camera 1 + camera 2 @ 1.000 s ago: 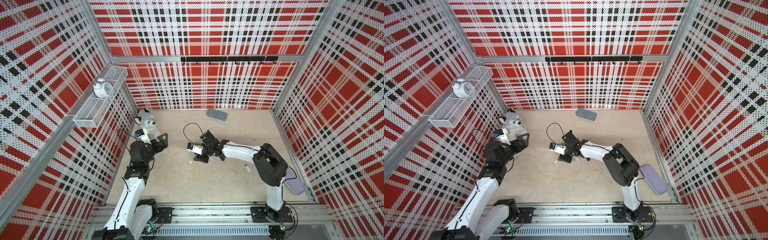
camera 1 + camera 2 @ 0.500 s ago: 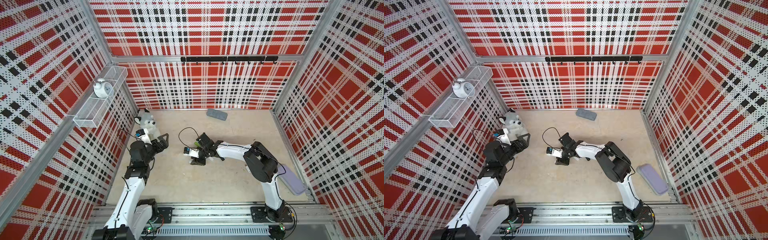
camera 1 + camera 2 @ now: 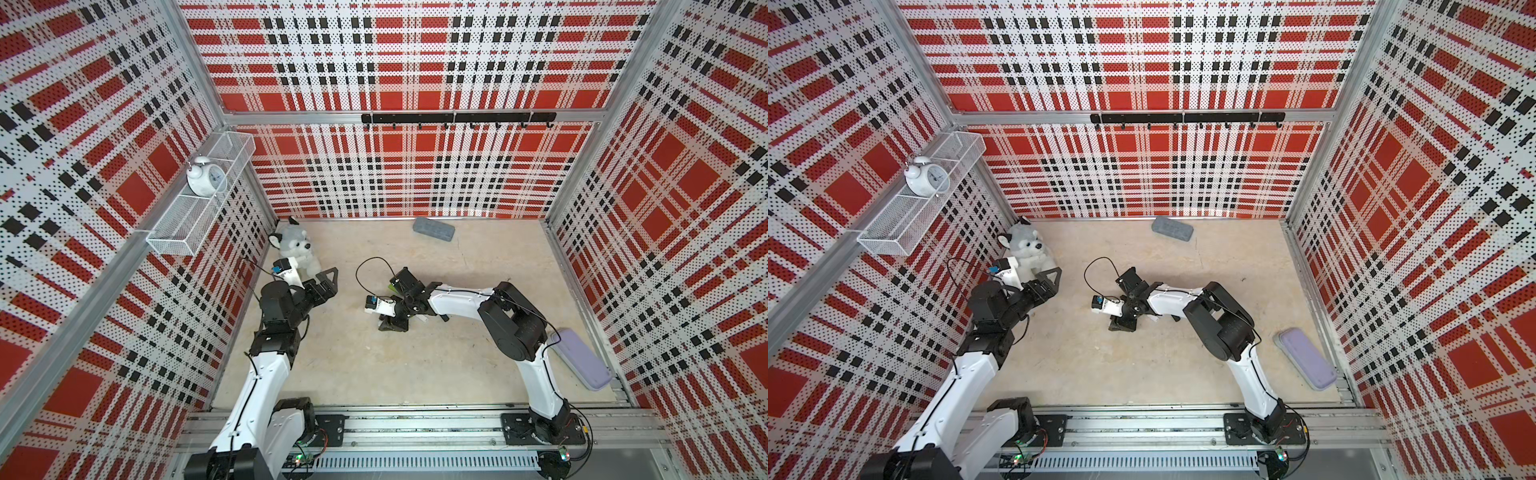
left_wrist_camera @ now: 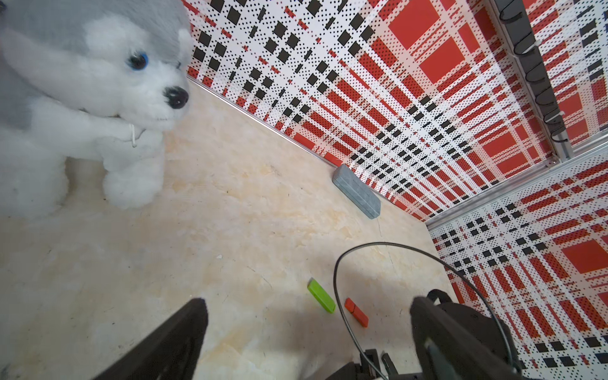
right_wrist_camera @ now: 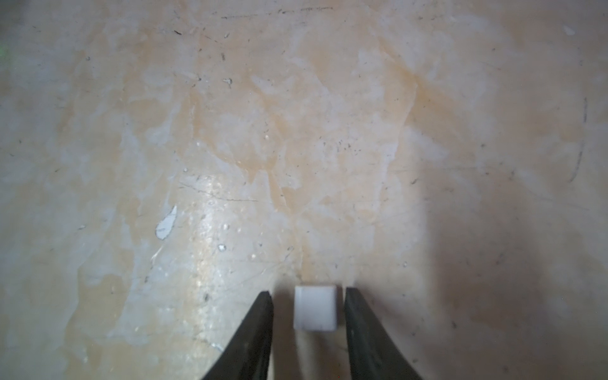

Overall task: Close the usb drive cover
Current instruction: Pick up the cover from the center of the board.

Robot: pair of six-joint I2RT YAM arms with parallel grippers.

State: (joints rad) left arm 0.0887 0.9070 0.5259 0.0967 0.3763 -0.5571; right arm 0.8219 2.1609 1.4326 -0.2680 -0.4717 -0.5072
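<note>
One white cover (image 5: 315,307) between the right tool's (image 5: 308,292) fingers, clear of both

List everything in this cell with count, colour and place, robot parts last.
alarm clock: 1, white, in the wire basket
wire basket: 1, white, on the left wall
hook rail: 1, black, on the back wall
plush husky: 1, grey and white, far left floor corner
grey case: 1, grey, on the floor by the back wall
lilac case: 1, lilac, right floor edge
green USB drive: 1, green, mid-floor
orange USB drive: 1, orange, beside the green one, apart
white cap: 1, white, on the floor between the right jaws, untouched
left gripper: 1, black, open, near the husky
right gripper: 1, black, open, astride the cap
</note>
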